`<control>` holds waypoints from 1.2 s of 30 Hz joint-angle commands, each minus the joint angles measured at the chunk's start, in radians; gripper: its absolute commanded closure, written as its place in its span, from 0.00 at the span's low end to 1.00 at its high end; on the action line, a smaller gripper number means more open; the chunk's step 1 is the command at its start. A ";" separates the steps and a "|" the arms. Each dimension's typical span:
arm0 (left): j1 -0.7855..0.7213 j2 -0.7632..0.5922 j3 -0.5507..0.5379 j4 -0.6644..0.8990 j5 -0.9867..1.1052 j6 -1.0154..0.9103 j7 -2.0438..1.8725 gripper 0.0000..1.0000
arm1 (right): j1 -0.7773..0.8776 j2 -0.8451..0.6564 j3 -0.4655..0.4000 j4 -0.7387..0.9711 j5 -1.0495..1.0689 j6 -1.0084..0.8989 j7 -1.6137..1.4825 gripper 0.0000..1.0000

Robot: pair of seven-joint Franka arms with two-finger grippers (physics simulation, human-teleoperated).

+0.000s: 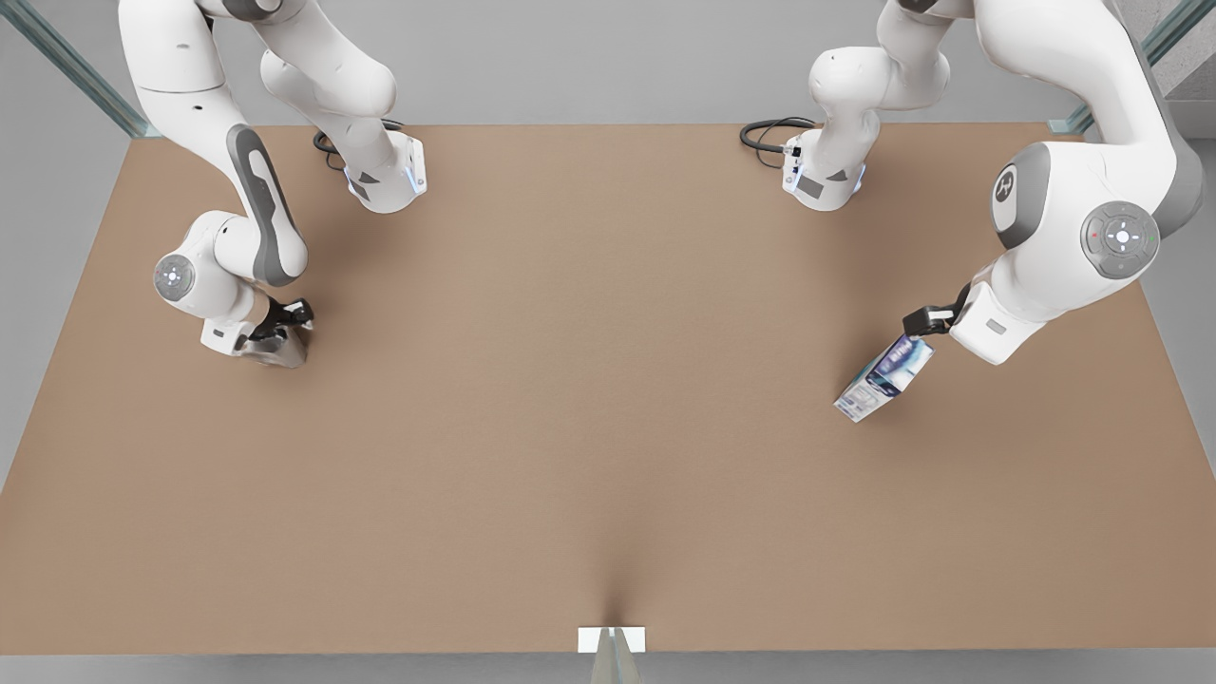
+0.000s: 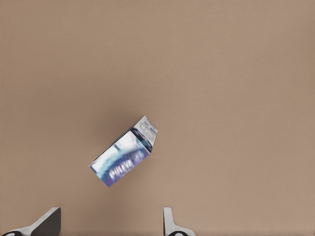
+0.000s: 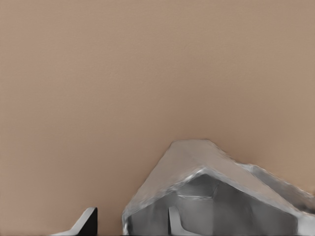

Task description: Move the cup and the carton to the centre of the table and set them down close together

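Note:
The white and blue carton (image 1: pixel 883 380) (image 2: pixel 125 155) lies on its side on the light-brown table (image 1: pixel 589 380) at the front view's right. My left gripper (image 1: pixel 926 321) (image 2: pixel 110 225) hovers just beyond the carton's upper end, open, with nothing between its fingers. At the front view's left stands the pale grey faceted cup (image 1: pixel 280 351) (image 3: pixel 211 196). My right gripper (image 1: pixel 285 321) (image 3: pixel 130 225) is down on it, open. One finger (image 3: pixel 173 223) sits inside the cup and the other finger (image 3: pixel 87 222) outside, with the rim wall between them.
Both arm bases (image 1: pixel 385 176) (image 1: pixel 822 176) stand at the table's far edge with black cables beside them. A small white marker (image 1: pixel 611 639) sits at the middle of the near edge. The two objects are far apart, with bare tabletop between them.

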 commanded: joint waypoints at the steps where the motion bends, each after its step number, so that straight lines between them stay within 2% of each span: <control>1: 0.000 0.000 0.000 0.000 0.000 0.001 -0.002 0.00 | 0.000 0.000 0.000 0.000 0.000 0.002 0.000 0.64; 4: 0.000 0.000 0.000 0.000 0.000 -0.001 -0.002 0.00 | -0.005 0.049 0.000 -0.020 0.000 0.107 -0.043 0.64; 8: 0.000 0.000 0.000 0.000 0.000 -0.001 -0.005 0.00 | -0.003 0.029 0.000 -0.021 0.000 0.094 -0.041 0.79; 16: 0.002 0.015 0.002 0.014 -0.003 -0.010 0.008 0.00 | 0.004 0.000 0.002 -0.008 0.000 0.048 -0.040 0.79; 20: 0.000 -0.014 0.003 0.009 0.002 0.001 0.114 0.00 | 0.041 -0.017 0.009 0.074 0.003 -0.039 -0.028 0.79; 21: 0.000 -0.015 0.005 0.009 0.003 0.001 0.114 0.00 | 0.055 -0.020 0.023 0.130 0.006 -0.114 -0.025 0.79; 30: 0.000 -0.012 0.012 0.008 0.003 0.022 0.114 0.00 | 0.332 -0.018 0.025 0.189 0.043 -0.114 0.327 0.79; 36: 0.000 -0.012 0.014 0.003 0.003 0.034 0.115 0.00 | 0.454 0.091 0.025 0.357 0.088 -0.116 0.420 0.79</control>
